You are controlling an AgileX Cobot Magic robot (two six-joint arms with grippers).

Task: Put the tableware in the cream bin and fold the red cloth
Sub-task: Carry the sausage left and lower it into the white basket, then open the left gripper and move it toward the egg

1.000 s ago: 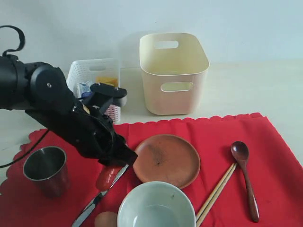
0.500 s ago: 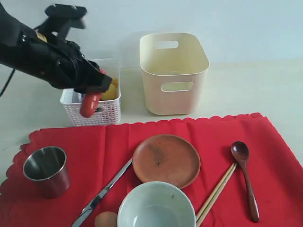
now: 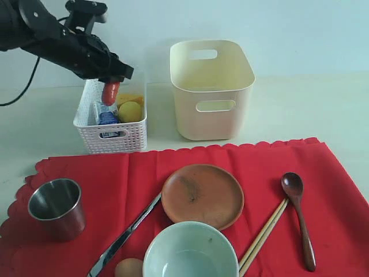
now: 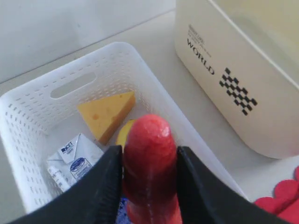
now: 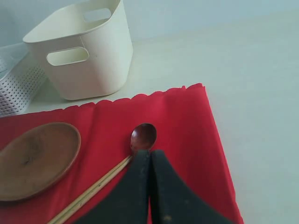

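Note:
The red cloth is spread flat on the table. On it lie the steel cup, the knife, the brown plate, the pale green bowl, the dark spoon and the chopsticks. Behind the cloth stands the cream bin, with nothing in it that I can see. My left gripper hangs over the white basket, shut on a red sausage. My right gripper is shut and empty, held well above the table; the exterior view does not show it.
The white lattice basket stands left of the cream bin and holds cheese, a lemon and a small carton. An egg lies on the cloth at the front edge, beside the bowl.
My left gripper lifted the sausage off the cloth beside the plate and carried it up and back, until it hung over the white basket. The tableware has not moved.

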